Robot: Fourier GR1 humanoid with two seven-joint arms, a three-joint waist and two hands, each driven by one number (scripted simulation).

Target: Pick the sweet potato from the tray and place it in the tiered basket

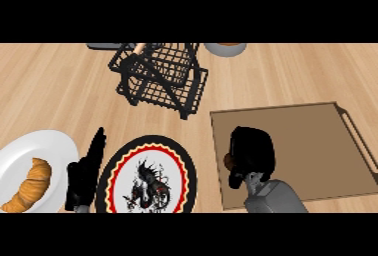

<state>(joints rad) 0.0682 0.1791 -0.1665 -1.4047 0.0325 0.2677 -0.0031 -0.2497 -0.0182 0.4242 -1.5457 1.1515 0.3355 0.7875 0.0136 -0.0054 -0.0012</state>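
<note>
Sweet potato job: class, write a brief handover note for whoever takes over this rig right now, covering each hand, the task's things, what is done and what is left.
Right hand: over the tray, fingers curled on the sweet potato, which is mostly hidden.
Left hand: open, resting between the white plate and the patterned plate.
Basket: at the far side of the counter; no sweet potato in it.
Done: grasp under way.
Left: lift, carry to basket, release.

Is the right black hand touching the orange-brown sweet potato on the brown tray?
Touching: in the head view, the right black hand curls over the orange-brown sweet potato, hiding most of it, above the brown tray.
</note>
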